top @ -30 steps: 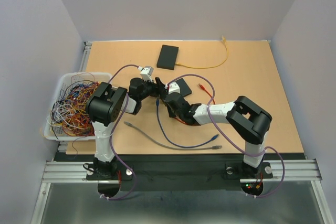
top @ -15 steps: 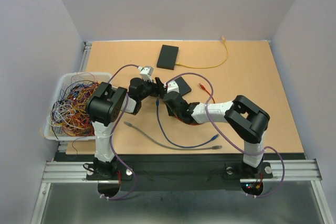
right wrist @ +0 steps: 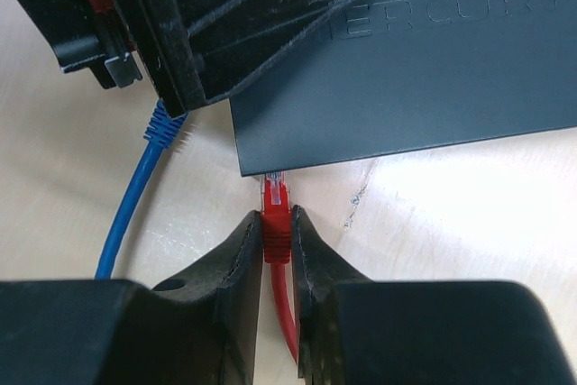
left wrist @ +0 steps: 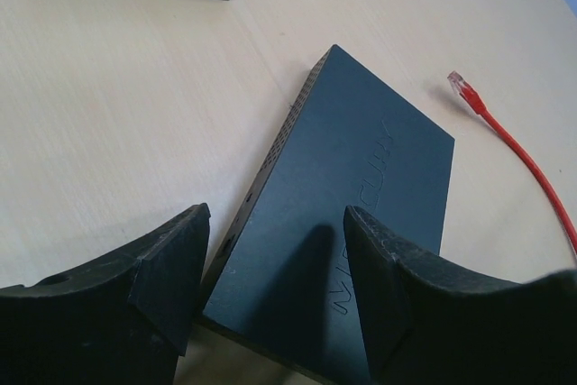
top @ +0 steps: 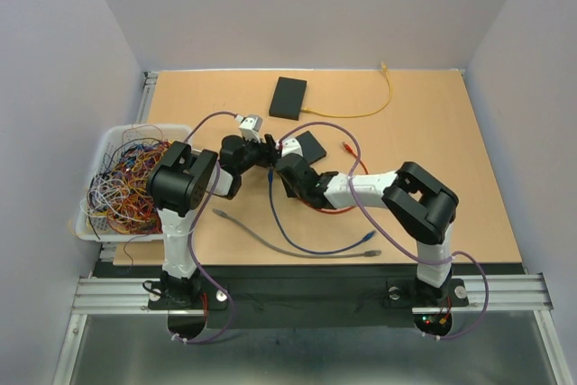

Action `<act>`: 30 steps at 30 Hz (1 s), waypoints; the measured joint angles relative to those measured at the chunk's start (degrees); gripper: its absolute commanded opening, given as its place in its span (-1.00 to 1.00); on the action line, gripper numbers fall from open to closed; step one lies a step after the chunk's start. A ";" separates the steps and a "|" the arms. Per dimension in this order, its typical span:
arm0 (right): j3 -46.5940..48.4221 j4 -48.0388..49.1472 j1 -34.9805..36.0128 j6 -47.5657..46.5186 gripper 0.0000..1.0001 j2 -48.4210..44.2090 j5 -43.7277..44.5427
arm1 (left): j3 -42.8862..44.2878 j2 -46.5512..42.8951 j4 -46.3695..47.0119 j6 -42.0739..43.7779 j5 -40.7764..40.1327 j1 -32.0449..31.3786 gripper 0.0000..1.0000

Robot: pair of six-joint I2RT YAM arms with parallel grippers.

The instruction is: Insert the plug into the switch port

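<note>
Cables [top: 126, 178] in bin [top: 113, 235], plug [right wrist: 275, 200] at switch [right wrist: 433, 69]

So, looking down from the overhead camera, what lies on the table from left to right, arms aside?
White bin of tangled wires → black box at the far edge → yellow cable running off from it. The things under the arms overlap, so they are left out.

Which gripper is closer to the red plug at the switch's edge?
Right. The right gripper pinches the red plug; the left gripper hovers open over the switch.
</note>
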 measured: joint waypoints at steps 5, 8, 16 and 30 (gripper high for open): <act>1.40 -2.89 -0.13 -2.16 -0.99 0.00 -0.63 | -0.33 0.00 0.66 1.79 1.88 -0.02 0.41; 3.04 -5.29 -0.28 -4.07 -0.99 0.13 -1.31 | -0.33 0.00 0.92 3.28 3.21 -0.13 0.41; 7.45 -10.56 -0.90 -6.84 -0.99 2.43 -2.21 | -0.22 -0.02 2.16 6.91 4.17 -0.83 0.41; 8.87 -11.52 -2.43 -6.45 -0.73 3.78 2.08 | 3.67 1.77 0.72 5.09 4.31 -1.20 0.41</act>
